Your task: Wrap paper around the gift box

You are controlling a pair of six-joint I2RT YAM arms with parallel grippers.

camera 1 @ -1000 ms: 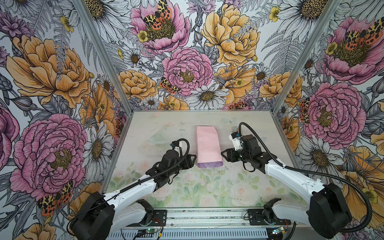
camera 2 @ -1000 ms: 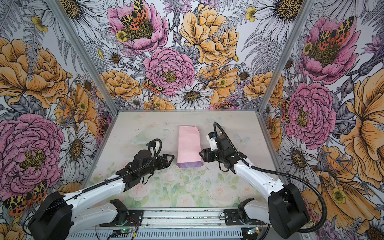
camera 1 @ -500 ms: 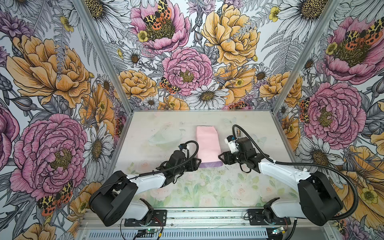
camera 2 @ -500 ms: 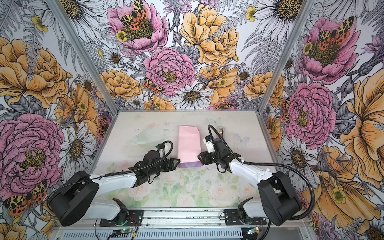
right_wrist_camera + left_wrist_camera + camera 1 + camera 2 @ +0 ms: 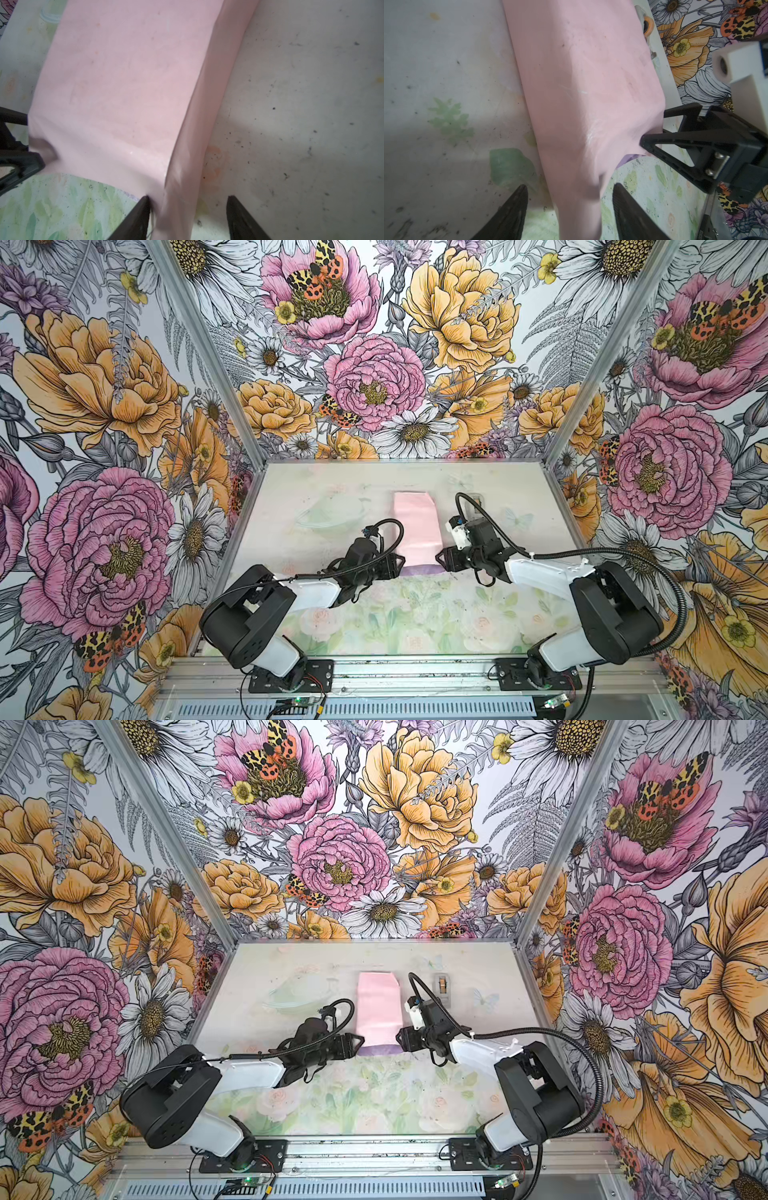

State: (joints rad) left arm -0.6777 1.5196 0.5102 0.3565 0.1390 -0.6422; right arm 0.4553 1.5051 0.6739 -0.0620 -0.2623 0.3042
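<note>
- The pale pink, creased sheet of wrapping paper [image 5: 415,526] [image 5: 378,1006] lies folded into a long, flat-topped parcel. Its near end sits directly between the two black parallel grippers.
- A narrow lilac strip [image 5: 419,570] of the paper's other face shows along that near edge, level with both sets of fingertips.
- The gift box is probably under the raised pink block, but none of its own surface shows.
- The left gripper [image 5: 400,565] [image 5: 359,1042] [image 5: 569,187] is at the parcel's near left corner. Its jaws are spread, and the paper's side fold runs between them without being pinched.
- The right gripper [image 5: 439,562] [image 5: 399,1038] [image 5: 188,197] is at the near right corner, also spread. One finger [image 5: 145,205] touches the paper's edge, while the other stands clear over bare table.
- From the left wrist camera, a right-hand fingertip [image 5: 642,142] dents the parcel's side wall.
- The rest of the parcel runs straight away from both grippers.
- A small grey tape dispenser [image 5: 444,986] [image 5: 646,25] stands beyond the right gripper, near the parcel's far right edge but apart from it.
- The pale floral-printed tabletop [image 5: 374,614] is open on the outer side of each gripper and back towards the arm bases.
- The flowered side walls are well apart from both tools.
</note>
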